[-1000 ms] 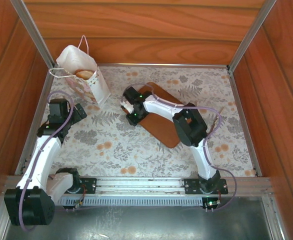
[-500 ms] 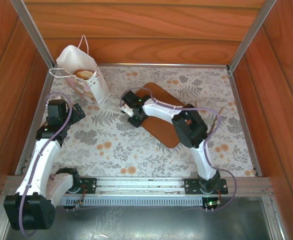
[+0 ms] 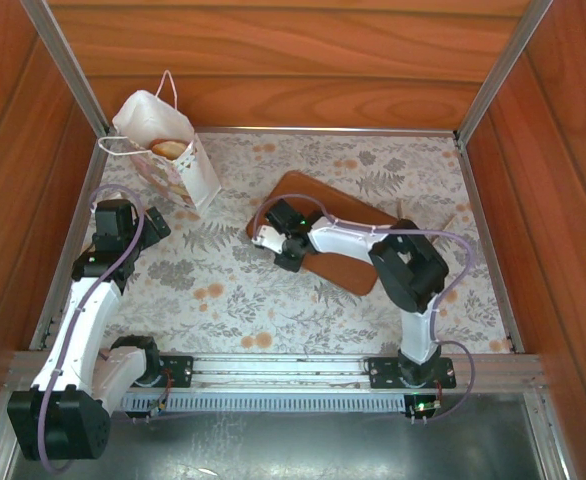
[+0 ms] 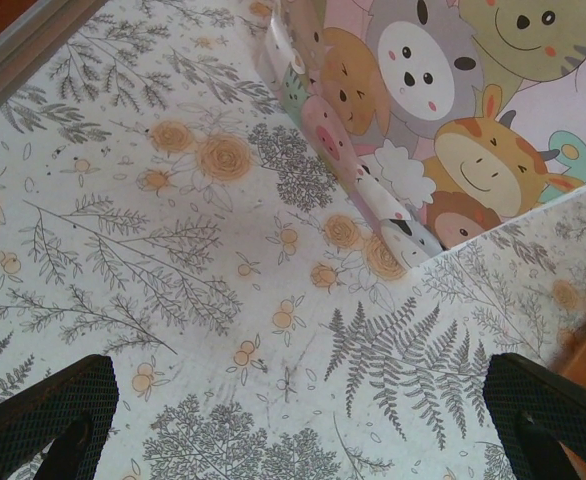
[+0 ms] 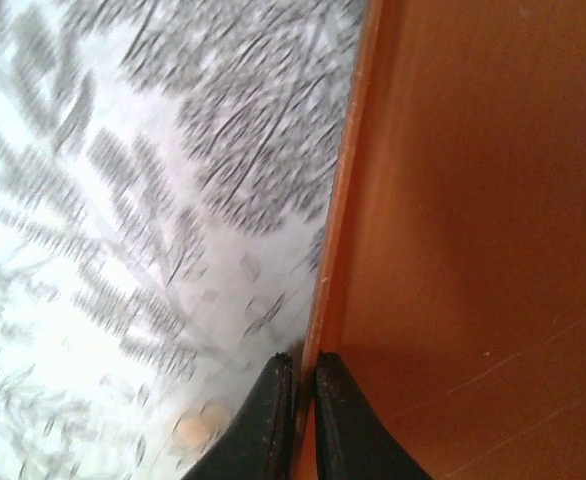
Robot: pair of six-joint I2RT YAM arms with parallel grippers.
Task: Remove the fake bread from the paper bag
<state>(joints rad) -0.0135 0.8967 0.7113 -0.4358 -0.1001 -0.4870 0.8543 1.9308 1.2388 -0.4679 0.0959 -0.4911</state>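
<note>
Floral-print tablecloth (image 3: pixel 233 290) inside a wood-panelled enclosure (image 3: pixel 273 60). White paper gift bag (image 4: pixel 453 120), cartoon animals printed on its side, stands just ahead of the left gripper (image 4: pixel 293 420), whose fingers are spread wide on nothing; golden-brown toy bread (image 3: pixel 170 148) shows in the bag's open top. Right gripper (image 5: pixel 295 400) is pinched on the rim of the flat brown rounded tray (image 5: pixel 473 200).

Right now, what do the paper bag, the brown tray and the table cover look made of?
Paper bag: coated paper, glossy; there is a sheen along its folded corner and cartoon animals are printed on it.
Tray: thin rigid sheet, smooth orange-brown with faint scratches; wood or plastic, can't tell.
Table cover: matte floral print lying flat; cloth or vinyl, unclear.
</note>
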